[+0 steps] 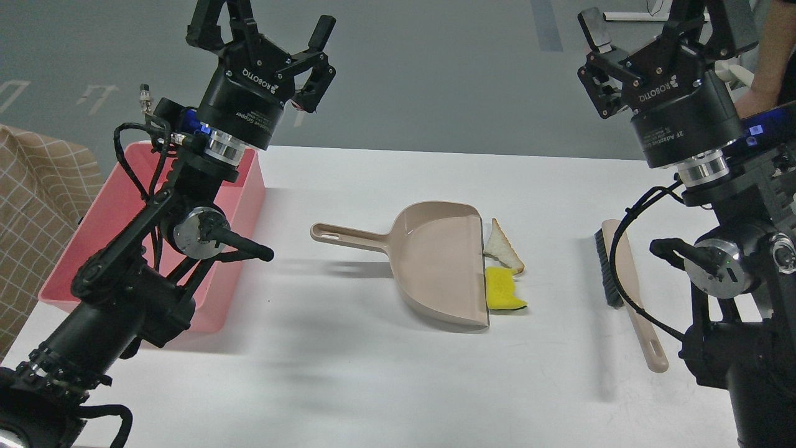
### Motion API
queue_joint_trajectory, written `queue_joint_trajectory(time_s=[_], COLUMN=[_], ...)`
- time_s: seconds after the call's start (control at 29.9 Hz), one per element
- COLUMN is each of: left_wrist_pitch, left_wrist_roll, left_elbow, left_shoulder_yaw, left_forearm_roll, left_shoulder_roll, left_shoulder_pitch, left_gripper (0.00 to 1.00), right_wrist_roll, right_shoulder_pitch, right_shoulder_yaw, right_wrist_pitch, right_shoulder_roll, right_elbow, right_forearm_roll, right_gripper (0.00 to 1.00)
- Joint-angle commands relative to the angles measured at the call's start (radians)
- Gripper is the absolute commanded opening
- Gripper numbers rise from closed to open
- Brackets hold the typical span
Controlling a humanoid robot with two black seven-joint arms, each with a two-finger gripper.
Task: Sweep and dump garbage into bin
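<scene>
Nearest you: the thick lower links of both arms, bottom corners of the head view, w/ the white table [348, 386] bare between them.

Left gripper [273, 37] is raised, fingers spread wide, nothing in it. Right gripper [606, 59] is up too, looks parted and empty, but it's seen partly end-on, so don't trust how wide.

Key relation, as I read it: the brush [628, 292] lies below and just inboard of your right gripper, long axis running near-to-far, bristles at the far end, handle tip toward you. Right arm is clearly nearer to it. The garbage, a bread slice [502, 246] and a yellow sponge [502, 292], sits further inboard from the brush, touching or just at the lip of the dustpan [435, 261]. The dustpan's mouth faces your right side, its handle points toward your left gripper, so the left arm is nearer that handle.

The bin [245, 186] is under and behind your left arm.

Hard to see: most of the bin's inside is blocked by the left arm; the right arm's cable crosses the brush handle.
</scene>
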Motion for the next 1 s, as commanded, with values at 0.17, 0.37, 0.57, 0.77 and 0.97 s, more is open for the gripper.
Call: queue_joint_trajectory(time_s=[0.17,0.37,0.57,0.77,0.97], left_wrist_pitch=[0.021,0.015,0.018,0.018,0.018], left_wrist_roll=[-0.005,-0.005,-0.005,-0.005,-0.005], left_elbow=[0.0,0.0,-0.002,-0.002,-0.002], left_shoulder_yaw=[0.002,0.002,0.002,0.003,0.002], left_forearm_roll=[0.002,0.0,0.002,0.003,0.005], left_shoulder_roll=[-0.003,-0.001,-0.001,-0.001,-0.003], left_shoulder_pitch=[0.0,0.0,-0.001,-0.001,-0.001], left_gripper=[0.99,0.99,0.99,0.99,0.99], right_wrist_roll=[0.0,0.0,0.0,0.0,0.001], right_shoulder_pitch=[0.0,-0.005,-0.006,-0.006,-0.006], right_shoulder_yaw=[0.0,0.0,-0.002,-0.002,0.001], right_wrist_pitch=[0.0,0.0,0.0,-0.001,-0.001], right_shoulder_roll=[0.0,0.0,0.0,0.0,0.0], right_elbow=[-0.001,-0.001,0.0,0.0,0.002], right_forearm_roll=[0.0,0.0,0.0,0.0,0.0], right_gripper=[1.0,1.0,1.0,1.0,1.0])
